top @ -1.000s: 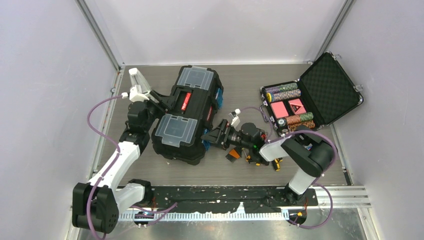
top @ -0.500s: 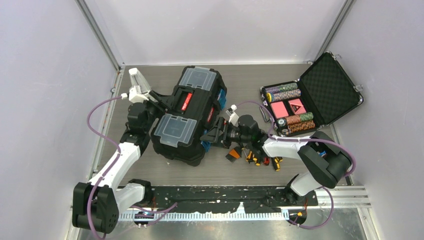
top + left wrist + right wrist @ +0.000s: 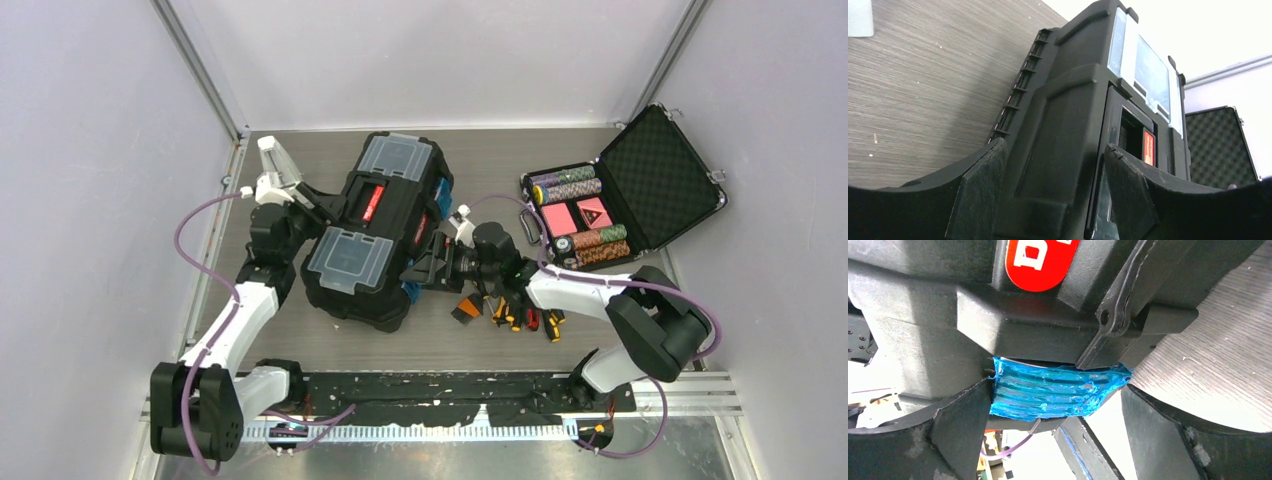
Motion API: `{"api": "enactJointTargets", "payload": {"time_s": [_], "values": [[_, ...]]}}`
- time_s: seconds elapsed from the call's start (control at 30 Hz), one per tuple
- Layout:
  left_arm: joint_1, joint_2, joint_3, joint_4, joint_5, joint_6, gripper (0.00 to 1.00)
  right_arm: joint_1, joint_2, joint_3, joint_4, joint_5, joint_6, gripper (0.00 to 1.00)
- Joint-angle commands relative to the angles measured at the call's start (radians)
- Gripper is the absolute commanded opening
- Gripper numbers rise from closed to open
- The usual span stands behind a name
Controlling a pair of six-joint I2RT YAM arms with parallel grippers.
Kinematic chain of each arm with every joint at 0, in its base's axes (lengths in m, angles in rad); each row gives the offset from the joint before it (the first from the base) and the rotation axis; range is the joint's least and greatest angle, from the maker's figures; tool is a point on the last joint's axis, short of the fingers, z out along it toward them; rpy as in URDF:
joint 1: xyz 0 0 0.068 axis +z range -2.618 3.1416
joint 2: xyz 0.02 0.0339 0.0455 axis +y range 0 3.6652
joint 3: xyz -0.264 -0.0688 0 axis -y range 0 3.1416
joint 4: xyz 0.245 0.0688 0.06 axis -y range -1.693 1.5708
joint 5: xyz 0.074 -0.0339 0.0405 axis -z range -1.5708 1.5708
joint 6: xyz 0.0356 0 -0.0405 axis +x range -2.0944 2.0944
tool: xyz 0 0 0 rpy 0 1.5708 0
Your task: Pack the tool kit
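Right gripper (image 3: 418, 266) has advanced over the last second toward the front face of the toolbox (image 3: 370, 235). Its jaws stand wide apart, one on either side of a blue latch (image 3: 1058, 392) that lies directly between them, with both pads appearing to touch it. Left gripper (image 3: 1048, 195) has not moved; it is closed around a moulded section of the toolbox's rear wall, and the pads appear to lie against it on both sides. The toolbox itself has shifted only marginally and sits between the two grippers with its lid down. Behind the right gripper, beneath its forearm, the screwdrivers (image 3: 505, 312) lie loose on the table (image 3: 300, 150), now uncovered as the arm has stretched forward. Judgement: packing has not begun. The left arm seems to be bracing the box while the right lines up on the latch, which must be released before any tool goes in.
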Motion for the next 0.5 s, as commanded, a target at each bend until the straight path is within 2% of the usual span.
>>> {"api": "enactJointTargets", "payload": {"time_s": [0.0,0.3,0.37,0.47], "values": [[0.007,0.085,-0.095,-0.43,0.203,0.066,0.73,0.002,-0.065,0.18,0.115,0.196,-0.246,0.49],[0.027,0.099,-0.009,-0.529,0.29,0.179,0.89,-0.005,-0.024,0.299,0.02,0.167,-0.284,0.5],[0.027,0.094,0.002,-0.54,0.297,0.19,0.9,-0.009,-0.017,0.316,0.001,0.163,-0.287,0.53],[0.027,0.083,0.043,-0.582,0.293,0.219,0.94,-0.029,-0.031,0.321,-0.049,0.186,-0.291,0.64]]}}
